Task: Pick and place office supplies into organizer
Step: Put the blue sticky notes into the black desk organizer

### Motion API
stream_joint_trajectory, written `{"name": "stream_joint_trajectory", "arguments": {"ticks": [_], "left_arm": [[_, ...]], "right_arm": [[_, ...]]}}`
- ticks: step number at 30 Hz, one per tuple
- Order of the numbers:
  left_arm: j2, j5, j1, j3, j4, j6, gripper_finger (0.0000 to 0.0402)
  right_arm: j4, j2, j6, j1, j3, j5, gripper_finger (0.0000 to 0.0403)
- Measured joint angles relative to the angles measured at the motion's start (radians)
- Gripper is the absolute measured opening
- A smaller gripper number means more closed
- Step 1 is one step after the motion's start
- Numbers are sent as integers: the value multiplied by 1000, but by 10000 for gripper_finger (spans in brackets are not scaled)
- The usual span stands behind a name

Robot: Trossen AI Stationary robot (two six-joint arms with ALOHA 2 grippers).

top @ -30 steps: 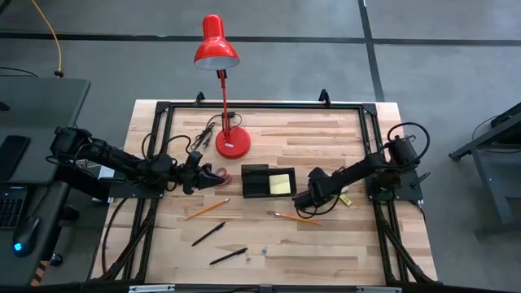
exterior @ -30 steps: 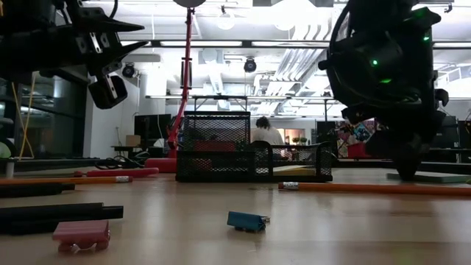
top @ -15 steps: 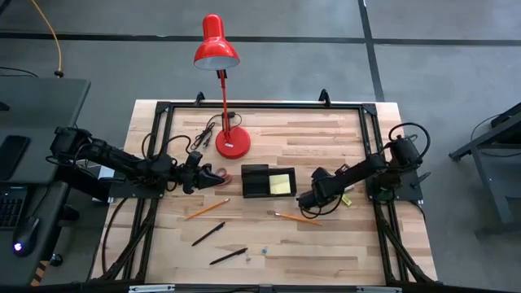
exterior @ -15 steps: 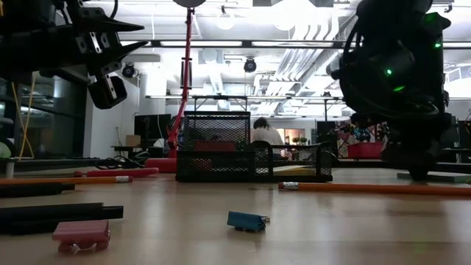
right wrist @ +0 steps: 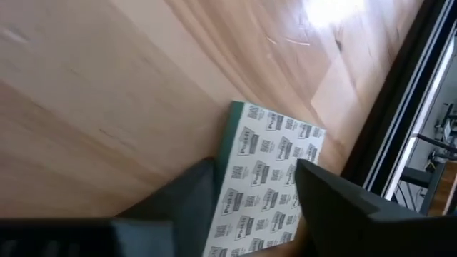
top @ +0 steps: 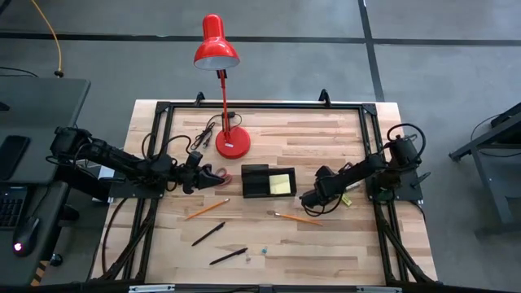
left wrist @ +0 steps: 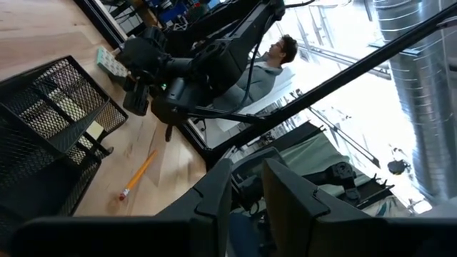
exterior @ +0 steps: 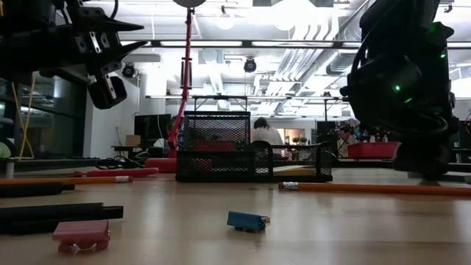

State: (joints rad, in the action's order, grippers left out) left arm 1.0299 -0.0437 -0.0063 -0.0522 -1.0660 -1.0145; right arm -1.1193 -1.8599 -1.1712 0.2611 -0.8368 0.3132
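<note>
Teal sticky-note pad between released right claw fingers, left claw seemingly near-clenched.

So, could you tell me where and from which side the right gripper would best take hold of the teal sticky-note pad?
Probably across two opposite side edges, from above. The teal sticky-note pad lies flat on the table, so only its thin edges offer a pinch. The right gripper is open with one finger to either side of the pad, already lined up for that.

The wooden table carries lamp, organizer, pencils, pens.
</note>
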Motion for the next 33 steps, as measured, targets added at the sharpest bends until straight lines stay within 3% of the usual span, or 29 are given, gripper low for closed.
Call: {"name": "stream_joint_trajectory", "arguments": {"ticks": [7,14,22,33], "left_arm": [[0,-9,0,0,0,-5,74],[0,-9,0,0,0,-8,74],[0,-1,0,0,23,-7,74],[0,-11,0,0,44,-11,74]], "right_arm": [[53,-2,11,1,8,-20,17],[31,-11,-23,8,-10,-26,3],[6,-15,-86,53,-133,-61,0],[-43,-17,-188,102,-223,-1,1]]}}
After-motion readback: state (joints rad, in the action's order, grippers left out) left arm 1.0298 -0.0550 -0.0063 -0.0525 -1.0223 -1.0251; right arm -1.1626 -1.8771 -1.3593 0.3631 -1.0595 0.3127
